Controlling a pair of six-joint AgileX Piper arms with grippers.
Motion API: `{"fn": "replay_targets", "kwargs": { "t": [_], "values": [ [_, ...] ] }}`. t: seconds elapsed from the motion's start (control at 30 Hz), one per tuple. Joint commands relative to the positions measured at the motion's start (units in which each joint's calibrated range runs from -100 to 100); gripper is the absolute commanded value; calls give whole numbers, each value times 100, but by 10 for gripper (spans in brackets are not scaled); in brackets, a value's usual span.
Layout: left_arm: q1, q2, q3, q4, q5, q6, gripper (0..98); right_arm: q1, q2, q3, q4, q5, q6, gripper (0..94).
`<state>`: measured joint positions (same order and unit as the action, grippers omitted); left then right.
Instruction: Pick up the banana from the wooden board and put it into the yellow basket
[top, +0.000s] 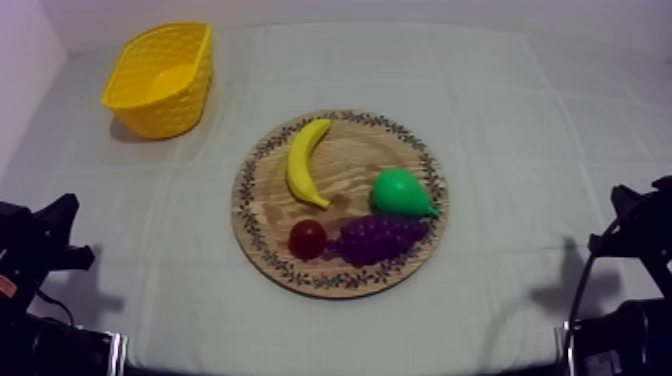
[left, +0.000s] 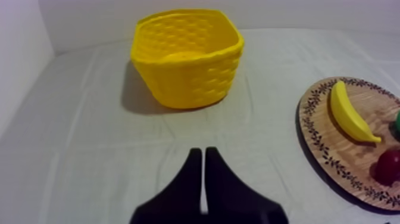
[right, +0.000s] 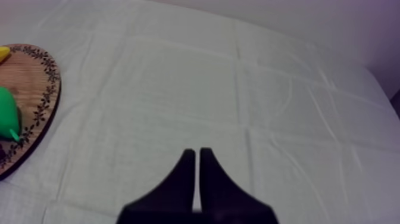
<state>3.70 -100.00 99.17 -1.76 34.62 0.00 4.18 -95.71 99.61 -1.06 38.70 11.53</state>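
Banana, a yellow curved toy fruit, lies flat on the left half of the round wooden board with the patterned rim. Its long axis runs roughly near to far and it bows toward the left. It looks smooth, with tapered ends and a thicker middle. Nothing touches it. The small red fruit sits just near of its near tip, the green pear is to its right, and the purple bunch of grapes is at the near right of the board.

The yellow woven basket is at the far left of the tabletop, well apart from the board, open side up and empty as far as the left wrist view shows.

The left gripper is raised at the near left, fingers pressed together on nothing and pointing between the basket and the board. The right gripper is low at the near right, also closed and empty.

Step, as I judge it: pick not yet begun, approach comes first. The left arm looks better placed, since the banana and the basket are both on its side. The next move calls for spreading the fingers, coming over the banana's middle and closing across its width, not along it. The red fruit is close to the near tip, so grip higher up.
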Motion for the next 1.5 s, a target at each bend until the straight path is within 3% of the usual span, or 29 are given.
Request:
{"fn": "replay_targets", "kwargs": {
  "t": [0.0, 0.23, 1.2, 1.47],
  "values": [
    [8, 0, 9, -1, -21, 16, 1, 3, -5, 5, 1, 1, 2, 4],
    [16, 0, 15, -2, -40, 331, 2, 3, -5, 5, 1, 1, 2, 4],
    [55, 17, -71, 2, 193, 463, 2, 3, -5, 5, 1, 1, 2, 4],
    [319, 787, -880, -21, 162, 587, 2, 3, -5, 5, 1, 1, 2, 4]
  ]
}}
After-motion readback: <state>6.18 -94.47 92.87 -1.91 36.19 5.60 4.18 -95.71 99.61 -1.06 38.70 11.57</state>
